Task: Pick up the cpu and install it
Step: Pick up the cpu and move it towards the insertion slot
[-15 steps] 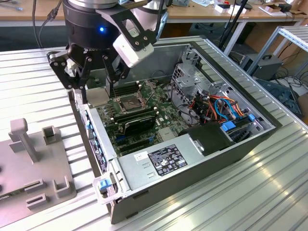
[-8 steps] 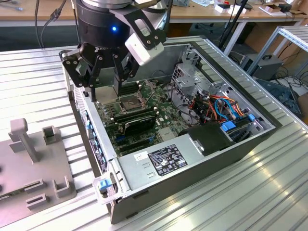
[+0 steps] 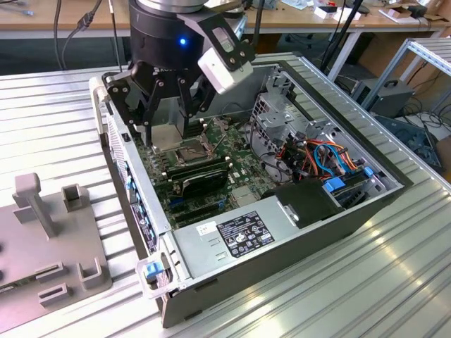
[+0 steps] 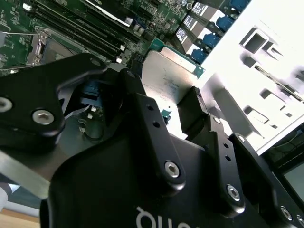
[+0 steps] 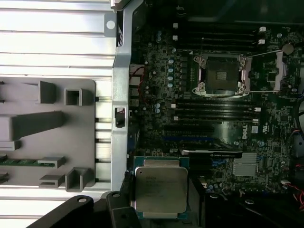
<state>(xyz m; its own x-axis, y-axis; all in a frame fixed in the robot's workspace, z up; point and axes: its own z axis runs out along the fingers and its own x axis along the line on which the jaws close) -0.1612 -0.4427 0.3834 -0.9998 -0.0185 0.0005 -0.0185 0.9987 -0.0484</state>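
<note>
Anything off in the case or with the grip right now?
Nothing stands out. The cpu sits square between the fingers, above the motherboard. The socket is empty with its metal frame swung open; no damage or loose parts seen.

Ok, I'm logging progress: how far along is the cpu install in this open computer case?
Pickup looks done: the gripper is shut on the small flat silver-grey square cpu, held above the green motherboard. The dark square socket with its metal frame stands open and empty, so seating the chip is left.
</note>
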